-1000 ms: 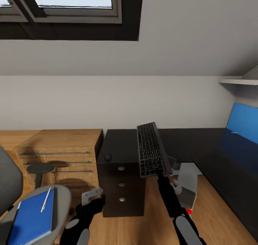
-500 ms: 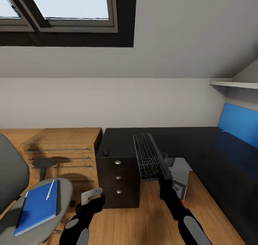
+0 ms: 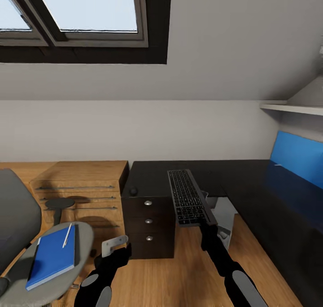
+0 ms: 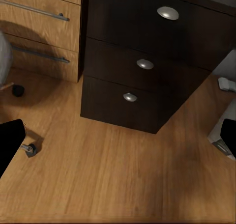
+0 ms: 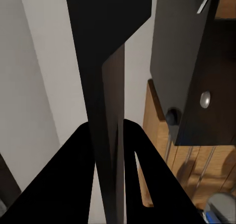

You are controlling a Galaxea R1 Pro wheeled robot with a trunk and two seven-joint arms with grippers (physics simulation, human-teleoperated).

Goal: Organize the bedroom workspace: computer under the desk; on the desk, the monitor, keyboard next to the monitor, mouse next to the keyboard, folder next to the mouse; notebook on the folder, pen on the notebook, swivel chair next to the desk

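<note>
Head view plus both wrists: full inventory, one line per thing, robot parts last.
keyboard: 1, black keys, held over the desk's near edge
desk: 1, black top, blue back panel, right and centre
drawer unit: 1, black, three round knobs, under the desk's left end
dresser: 1, light wood, left of the desk
swivel chair: 1, grey, far left
blue book: 1, on the chair seat
pen: 1, white, on the blue book
window: 1, dark frame, above
left gripper: empty, fingers apart, low over the floor
right gripper: fingers clamped on the keyboard's near edge
</note>
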